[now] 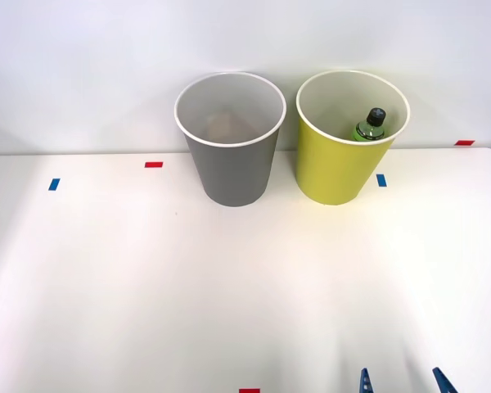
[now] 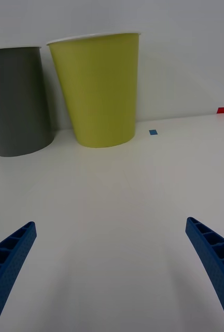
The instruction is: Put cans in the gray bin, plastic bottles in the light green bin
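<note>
- White tabletop (image 1: 147, 278): bare surface between the bins and the arm; nothing obstructs an approach.
- Tall round tapered gray bin (image 1: 231, 155): upright at the rear, pale interior, no can seen inside.
- Tall round tapered light green bin (image 1: 337, 160): upright just beside the gray one, apart from it.
- Right gripper (image 1: 398, 381): low at the near edge, well apart from both bins; blue ribbed fingers (image 2: 8, 259) spread wide, holding nothing.
- Small green plastic bottle (image 1: 370, 125), black cap: inside the light green bin, leaning on its wall.
- Red and blue tape markers (image 1: 153, 164): flat, no obstacle.
- Risk, as judged: a careless reach could knock over a tall bin.
</note>
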`<state>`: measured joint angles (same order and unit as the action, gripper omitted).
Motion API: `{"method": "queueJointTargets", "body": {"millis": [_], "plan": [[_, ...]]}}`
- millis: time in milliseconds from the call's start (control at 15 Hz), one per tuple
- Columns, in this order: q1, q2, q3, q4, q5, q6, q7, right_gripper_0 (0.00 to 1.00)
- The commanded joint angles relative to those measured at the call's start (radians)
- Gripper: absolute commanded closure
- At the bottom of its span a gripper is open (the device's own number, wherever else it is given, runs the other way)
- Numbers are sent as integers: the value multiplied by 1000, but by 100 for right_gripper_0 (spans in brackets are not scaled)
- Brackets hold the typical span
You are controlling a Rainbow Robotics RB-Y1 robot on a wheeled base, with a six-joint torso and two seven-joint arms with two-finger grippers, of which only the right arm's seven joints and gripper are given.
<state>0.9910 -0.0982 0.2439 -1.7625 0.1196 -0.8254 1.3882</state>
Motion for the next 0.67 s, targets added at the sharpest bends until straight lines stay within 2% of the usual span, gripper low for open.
{"method": "queueJointTargets", "body": {"millis": [67, 667], "plan": [[0, 0, 0, 0, 0, 0, 0, 0], [0, 0, 0, 0, 0, 0, 0, 0]]}}
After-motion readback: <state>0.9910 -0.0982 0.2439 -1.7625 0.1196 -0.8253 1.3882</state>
